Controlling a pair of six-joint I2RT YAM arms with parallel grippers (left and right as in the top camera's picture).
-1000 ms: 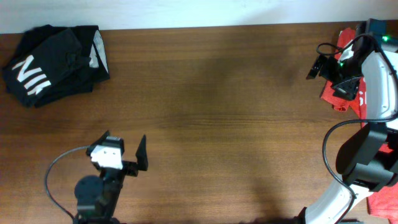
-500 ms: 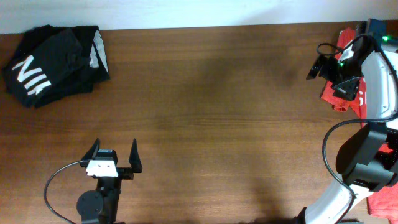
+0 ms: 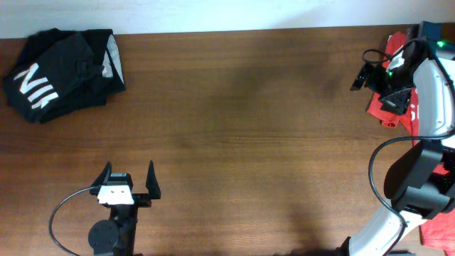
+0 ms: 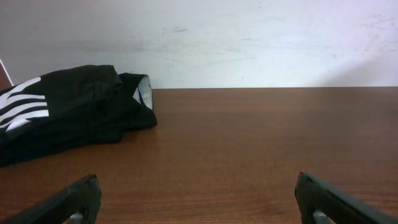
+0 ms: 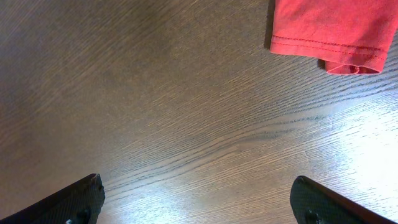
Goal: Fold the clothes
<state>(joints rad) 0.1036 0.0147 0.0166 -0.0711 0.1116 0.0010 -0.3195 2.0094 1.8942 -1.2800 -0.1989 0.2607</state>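
Red shirt at the right edge of the wooden table, beside right gripper, fingers spread, empty | black folded shirt far-left corner | left gripper spread, empty, near front edge

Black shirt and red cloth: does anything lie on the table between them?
No. The overhead view shows only bare wooden table between the black shirt and the red cloth; the right gripper hovers at the cloth's edge.

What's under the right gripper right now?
Mostly bare table lies under the right gripper, with the hemmed sleeve of a red garment at one edge. From overhead, the right arm covers part of that garment.
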